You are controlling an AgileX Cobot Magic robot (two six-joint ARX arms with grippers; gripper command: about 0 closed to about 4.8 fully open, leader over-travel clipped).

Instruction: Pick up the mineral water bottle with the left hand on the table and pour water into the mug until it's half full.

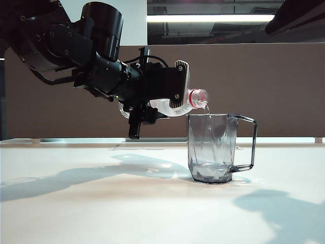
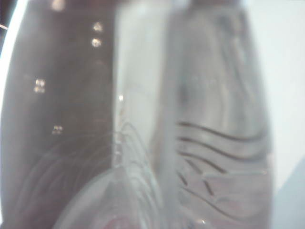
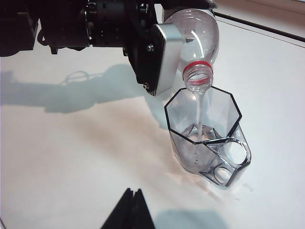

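White table [image 1: 76,203] below, my left gripper [image 1: 170,96] clamps the mineral water bottle [image 1: 195,97], right gripper [image 3: 128,210] apparently shut; overtilting could splash past the mug [image 1: 216,147].

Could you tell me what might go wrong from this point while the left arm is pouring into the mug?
1. The mineral water bottle mouth sits right at the near rim of the mug, so the water stream could slip outside onto the table.
2. The level looks low; continuing too long would pass half full.
3. The left claw grips near the neck of the thin bottle, which might slide or crumple.

The right claw hangs apart, its state unclear.
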